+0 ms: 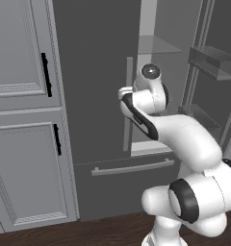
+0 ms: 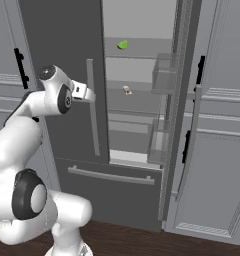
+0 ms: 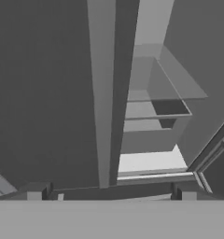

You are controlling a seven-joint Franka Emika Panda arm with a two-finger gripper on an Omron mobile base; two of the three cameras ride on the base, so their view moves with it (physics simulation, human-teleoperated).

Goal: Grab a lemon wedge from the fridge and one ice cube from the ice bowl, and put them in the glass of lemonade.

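The dark grey fridge [image 1: 98, 96] stands with its right door [image 2: 184, 75] swung open and its left door [image 2: 62, 45] closed. A tiny yellow-green lemon wedge [image 2: 123, 44] lies on an upper shelf inside. My gripper [image 2: 92, 95] hovers just in front of the left door's long vertical handle [image 2: 93, 115], about halfway up and well below the wedge's shelf. In the hand view the handle [image 3: 109, 93] runs straight up between my gripper's [image 3: 109, 192] widely spread fingertips, which hold nothing. The ice cube, ice bowl and glass of lemonade are out of view.
A flat whitish-brown scrap [image 2: 127, 90] sits on the middle shelf. Clear door bins [image 2: 164, 75] hang on the open door. The lower drawer bar [image 1: 132, 168] crosses below. Light grey cabinets [image 1: 21, 120] [image 2: 217, 150] flank the fridge. The floor is dark wood [image 2: 132, 240].
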